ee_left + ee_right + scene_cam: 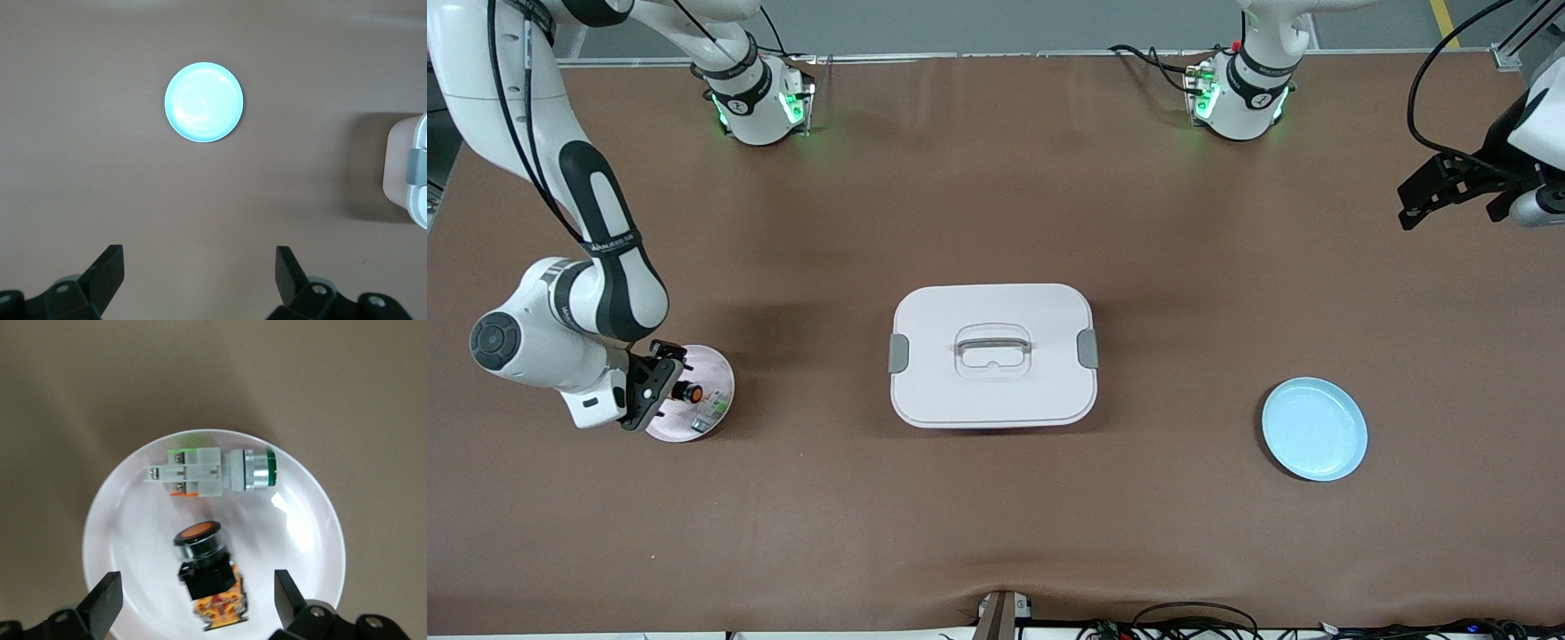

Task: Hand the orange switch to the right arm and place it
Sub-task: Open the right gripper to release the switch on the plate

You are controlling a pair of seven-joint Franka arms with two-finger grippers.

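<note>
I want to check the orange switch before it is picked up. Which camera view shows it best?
The right wrist view: the orange switch lies large on the white plate beside the white-and-green part, between the open right tool fingers. The front view shows it only as a tiny spot. The left wrist view does not show it.

A robotics lab or test cell: two white jointed arms are bolted by their bases (760, 107) to a table (996, 551) covered with plain brown sheeting, green status lights glowing at each base. Loose black cables (1192, 618) run along the table's edges, and grey floor with a yellow marking line (1440, 18) shows past the table's edge
</note>
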